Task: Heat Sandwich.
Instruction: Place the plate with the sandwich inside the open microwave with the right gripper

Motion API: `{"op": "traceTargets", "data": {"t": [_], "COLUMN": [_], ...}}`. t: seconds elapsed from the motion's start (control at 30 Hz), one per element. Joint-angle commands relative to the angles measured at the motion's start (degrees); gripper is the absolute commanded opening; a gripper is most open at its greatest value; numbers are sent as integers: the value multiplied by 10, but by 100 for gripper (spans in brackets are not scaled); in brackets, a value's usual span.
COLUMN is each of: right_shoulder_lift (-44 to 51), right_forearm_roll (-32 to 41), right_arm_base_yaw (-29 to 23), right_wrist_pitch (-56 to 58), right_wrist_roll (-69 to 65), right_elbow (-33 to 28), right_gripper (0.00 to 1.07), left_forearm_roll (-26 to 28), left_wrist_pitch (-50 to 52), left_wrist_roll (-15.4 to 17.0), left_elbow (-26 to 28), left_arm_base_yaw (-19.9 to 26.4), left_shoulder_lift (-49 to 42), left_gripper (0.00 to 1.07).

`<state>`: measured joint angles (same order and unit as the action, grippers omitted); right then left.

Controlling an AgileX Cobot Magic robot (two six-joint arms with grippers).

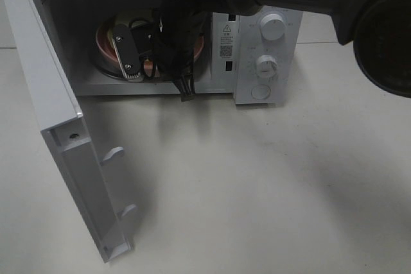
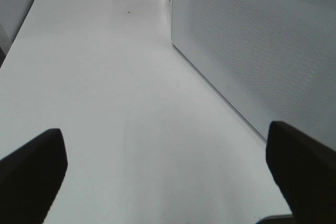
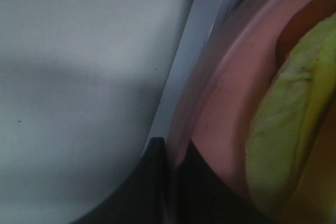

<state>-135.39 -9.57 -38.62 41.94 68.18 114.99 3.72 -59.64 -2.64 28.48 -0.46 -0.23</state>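
Note:
The sandwich [image 3: 286,129] shows in the right wrist view as yellow-green filling lying on its pink plate [image 3: 220,119]. My right gripper [image 3: 170,153] is shut on the plate's rim, one dark finger on each side of it. From the high camera, the right gripper [image 1: 131,72] reaches inside the open microwave [image 1: 221,88] to the plate [image 1: 104,40], and the arm hides the sandwich. My left gripper [image 2: 168,177] is wide open above the bare table, holding nothing. It hangs beside the microwave's open door.
The microwave door [image 1: 48,94] stands swung open to the left, with its latch hooks [image 1: 114,154] sticking out. Two white knobs [image 1: 272,29] and a round button sit on the control panel at the right. The white table [image 1: 257,190] stretches in front.

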Motion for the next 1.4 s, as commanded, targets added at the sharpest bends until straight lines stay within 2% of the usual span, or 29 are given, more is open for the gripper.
{"op": "traceTargets", "data": {"t": [0.03,0.3,0.4,0.47,0.5,0.53,0.57,0.63,0.67,0.7,0.8,0.9,1.17,1.4], "right_shoulder_lift": [0,-2,-2,-2,-2,-2,-2,-2,-2,-2,-2,-2,14,50], "right_forearm_roll": [-4,-3,-3,-3,-3,-3,-3,-2,-2,-2,4,9,18,19], "right_arm_base_yaw": [7,12,12,12,12,12,12,12,11,11,6,6,3,-2], "right_wrist_pitch": [-23,-38,-43,-44,-47,-49,-49,-52,-53,-53,-55,-55,-57,-71], "right_wrist_roll": [19,18,-3,-9,-22,-28,-28,-50,-59,-59,-82,-95,-104,-104], "right_elbow": [7,7,7,7,7,6,6,6,6,6,6,6,-8,-60], "right_gripper": [1,7,20,24,35,40,40,55,59,59,70,76,76,76], "left_forearm_roll": [0,0,0,0,0,0,0,0,0,0,0,0,0,0], "left_wrist_pitch": [2,2,2,2,2,2,2,2,2,2,2,2,2,2], "left_wrist_roll": [0,0,0,0,0,0,0,0,0,0,0,0,0,0], "left_elbow": [-1,-1,-1,-1,-1,-1,-1,-1,-1,-1,-1,-1,-1,-1], "left_arm_base_yaw": [-2,-2,-2,-2,-2,-2,-2,-2,-2,-2,-2,-2,-2,-2], "left_shoulder_lift": [-15,-15,-15,-15,-15,-15,-15,-15,-15,-15,-15,-15,-15,-15], "left_gripper": [98,98,98,98,98,98,98,98,98,98,98,98,98,98]}}
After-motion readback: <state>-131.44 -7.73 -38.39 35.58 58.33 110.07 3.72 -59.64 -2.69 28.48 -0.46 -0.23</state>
